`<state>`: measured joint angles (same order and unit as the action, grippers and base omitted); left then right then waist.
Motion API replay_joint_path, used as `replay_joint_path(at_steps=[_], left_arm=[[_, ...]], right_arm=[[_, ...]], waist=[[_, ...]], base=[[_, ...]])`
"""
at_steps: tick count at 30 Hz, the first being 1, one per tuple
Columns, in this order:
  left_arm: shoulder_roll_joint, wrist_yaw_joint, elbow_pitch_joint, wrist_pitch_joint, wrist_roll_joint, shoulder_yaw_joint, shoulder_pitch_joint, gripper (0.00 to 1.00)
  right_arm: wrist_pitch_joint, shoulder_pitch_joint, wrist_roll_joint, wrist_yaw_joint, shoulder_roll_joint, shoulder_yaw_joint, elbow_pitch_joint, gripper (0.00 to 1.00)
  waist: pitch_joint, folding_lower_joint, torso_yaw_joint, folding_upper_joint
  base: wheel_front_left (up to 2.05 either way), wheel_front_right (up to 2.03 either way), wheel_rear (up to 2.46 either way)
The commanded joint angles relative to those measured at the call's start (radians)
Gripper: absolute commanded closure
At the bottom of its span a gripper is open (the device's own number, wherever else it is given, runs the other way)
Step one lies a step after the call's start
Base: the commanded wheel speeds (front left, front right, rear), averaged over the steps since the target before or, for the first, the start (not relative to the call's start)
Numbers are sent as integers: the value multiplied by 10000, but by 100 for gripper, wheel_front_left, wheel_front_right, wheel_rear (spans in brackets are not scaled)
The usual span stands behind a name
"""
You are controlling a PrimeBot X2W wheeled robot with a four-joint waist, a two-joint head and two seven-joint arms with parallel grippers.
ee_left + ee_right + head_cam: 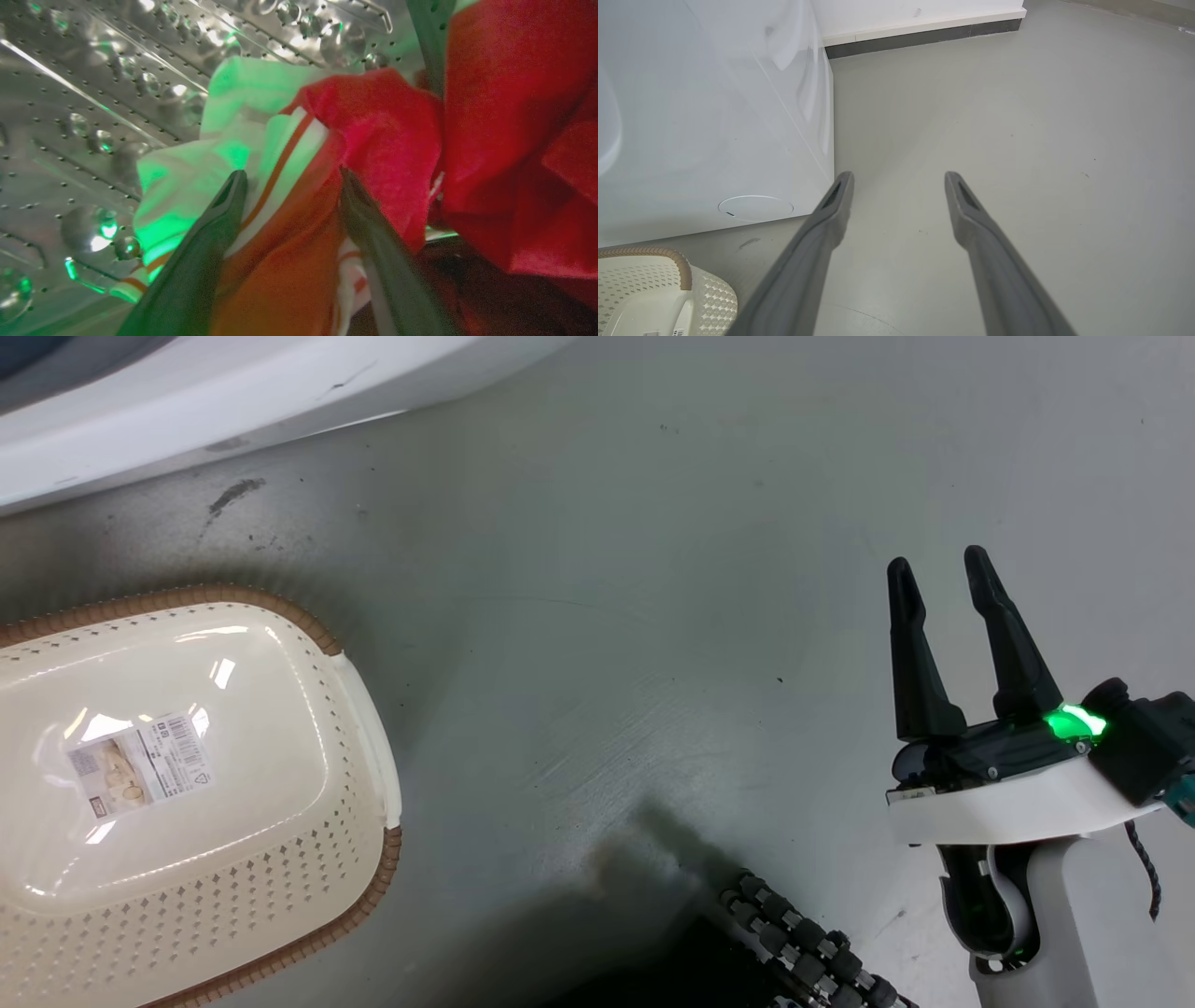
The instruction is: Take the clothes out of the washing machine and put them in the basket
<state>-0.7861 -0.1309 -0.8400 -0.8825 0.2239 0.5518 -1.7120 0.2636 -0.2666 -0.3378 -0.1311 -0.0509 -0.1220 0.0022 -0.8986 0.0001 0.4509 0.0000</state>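
Note:
Inside the washing machine's perforated steel drum [93, 93] lie the clothes [387, 130], red fabric with white stripes, lit green in places. My left gripper [292, 173] is open in the drum, its two fingers set on either side of a fold of the red and white cloth. The machine's white body [233, 401] runs along the head view's top left. The cream basket [387, 859] with a brown rim stands on the floor at the left, a label sticker on its bottom, nothing inside. My right gripper [938, 563] hangs open over the floor at the right, holding nothing.
Grey floor spreads between the basket and my right arm. A dark ribbed part of my base [803, 952] shows at the bottom edge. In the right wrist view the machine's white side [714, 116], a basket corner [668, 266] and a wall skirting [924, 35] appear.

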Motion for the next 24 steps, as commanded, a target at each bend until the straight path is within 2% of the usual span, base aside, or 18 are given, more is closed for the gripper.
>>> replay_joint_path(at_steps=[1, 6, 7, 8, 17, 24], left_arm=[[-67, 15, -37, -67, 10, 45, -36, 0], [-38, 47, -137, -250, 242, -9, 151, 0], [-22, 46, -147, -304, 278, -7, 165, 63], [-13, 44, -151, -330, 334, -6, 173, 100], [60, 148, 100, 720, 437, 4, 128, 100], [558, 632, -75, 3557, 648, -237, 815, 100]], right_arm=[[18, -141, -80, 7, 11, 23, -54, 0], [18, -172, -58, 7, 11, 159, -168, 0], [18, -186, -37, 7, 11, 182, -181, 0], [18, -196, -9, 7, 11, 199, -188, 0], [18, -337, 106, 7, 11, 345, -176, 0], [18, -444, 411, 7, 9, 819, -99, 0]], waist=[[-46, -1, 31, 0], [-159, -1, -18, 0], [-176, -1, -32, 0], [-187, -1, -42, 0], [-4, -1, -220, 0], [780, -1, -651, 0]], base=[[0, 0, 0], [0, 0, 0], [0, 0, 0], [0, 0, 0], [0, 0, 0], [0, 0, 0]])
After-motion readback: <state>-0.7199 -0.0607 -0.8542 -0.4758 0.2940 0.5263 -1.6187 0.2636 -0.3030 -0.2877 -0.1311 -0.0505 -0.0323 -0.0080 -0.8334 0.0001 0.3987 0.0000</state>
